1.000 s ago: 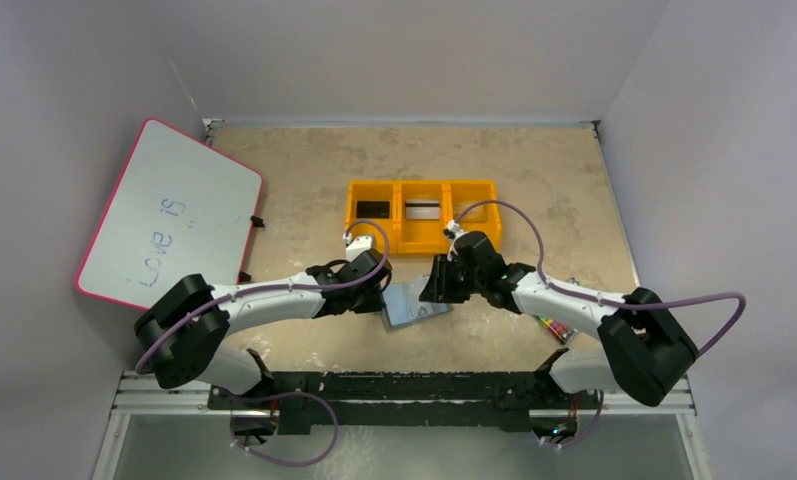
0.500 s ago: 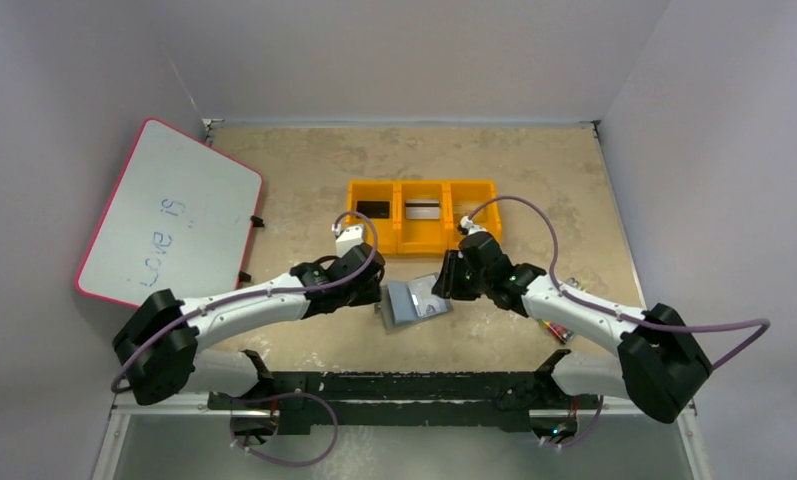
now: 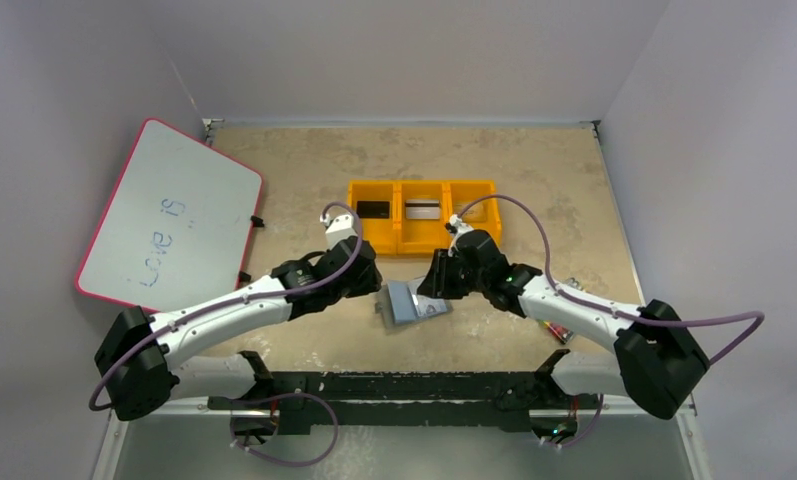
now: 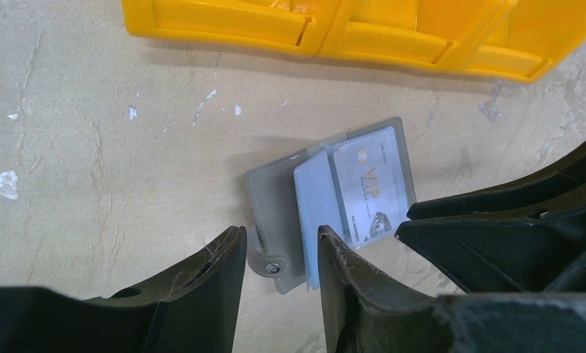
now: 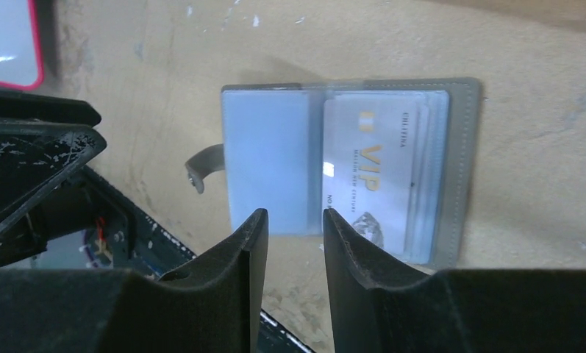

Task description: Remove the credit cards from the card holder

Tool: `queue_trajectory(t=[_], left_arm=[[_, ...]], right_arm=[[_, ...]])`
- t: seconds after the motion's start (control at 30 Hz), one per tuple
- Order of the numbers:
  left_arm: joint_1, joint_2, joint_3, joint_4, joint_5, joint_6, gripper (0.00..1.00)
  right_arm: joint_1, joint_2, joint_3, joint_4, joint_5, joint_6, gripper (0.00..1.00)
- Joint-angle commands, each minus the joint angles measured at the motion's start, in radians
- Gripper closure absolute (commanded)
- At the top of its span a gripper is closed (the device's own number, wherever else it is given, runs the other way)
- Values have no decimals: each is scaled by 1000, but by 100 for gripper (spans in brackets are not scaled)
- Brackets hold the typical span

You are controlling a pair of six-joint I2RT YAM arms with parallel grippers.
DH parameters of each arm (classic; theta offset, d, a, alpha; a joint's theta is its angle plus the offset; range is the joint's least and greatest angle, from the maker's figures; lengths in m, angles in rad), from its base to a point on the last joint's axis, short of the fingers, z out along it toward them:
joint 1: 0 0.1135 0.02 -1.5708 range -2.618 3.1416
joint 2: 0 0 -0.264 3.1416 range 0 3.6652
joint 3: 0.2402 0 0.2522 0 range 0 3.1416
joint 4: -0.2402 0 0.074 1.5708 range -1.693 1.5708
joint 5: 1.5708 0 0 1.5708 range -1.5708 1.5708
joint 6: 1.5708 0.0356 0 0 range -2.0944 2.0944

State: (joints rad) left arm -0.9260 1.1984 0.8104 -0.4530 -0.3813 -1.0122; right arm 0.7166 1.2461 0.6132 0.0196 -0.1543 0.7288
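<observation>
card holder: the card holder (image 5: 275,158) lies open and flat on the table (image 3: 304,170), pale inside up, its snap tab (image 5: 201,168) out to one side; it is just on the near side of the yellow bin tray (image 3: 421,247), between the two arms
beige card: one pale beige card (image 5: 374,184) marked VIP still sits in one pocket; the other pocket shows no card
cards out: a black card (image 3: 373,209) lies in the left part of the tray; a silver-white card (image 3: 423,210) lies in the middle part; a gold-coloured card lies in the right part
left gripper (image 4: 279,235): fingers partly apart, holding nothing; above the tab end of the holder
right gripper (image 5: 293,215): fingers partly apart, holding nothing; above the holder, near its middle fold
progress: I judge three cards done and one left; the beige card must be pulled out of its pocket
</observation>
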Motion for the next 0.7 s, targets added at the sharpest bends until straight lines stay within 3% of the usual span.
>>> queue_trajectory(t=[0.0,0.4,0.53,0.67], left_arm=[[-4,-45,44,9,-26,-20,59],[-4,-83,47,68,27,-52,57],[-4,-77,45,88,39,-59,57],[-4,-80,30,128,51,-76,55]], right_arm=[[14,13,-9,71,-68,-9,64],[44,154,-23,215,-184,-11,70],[58,200,-13,228,-164,3,71],[59,157,27,111,-45,4,71]])
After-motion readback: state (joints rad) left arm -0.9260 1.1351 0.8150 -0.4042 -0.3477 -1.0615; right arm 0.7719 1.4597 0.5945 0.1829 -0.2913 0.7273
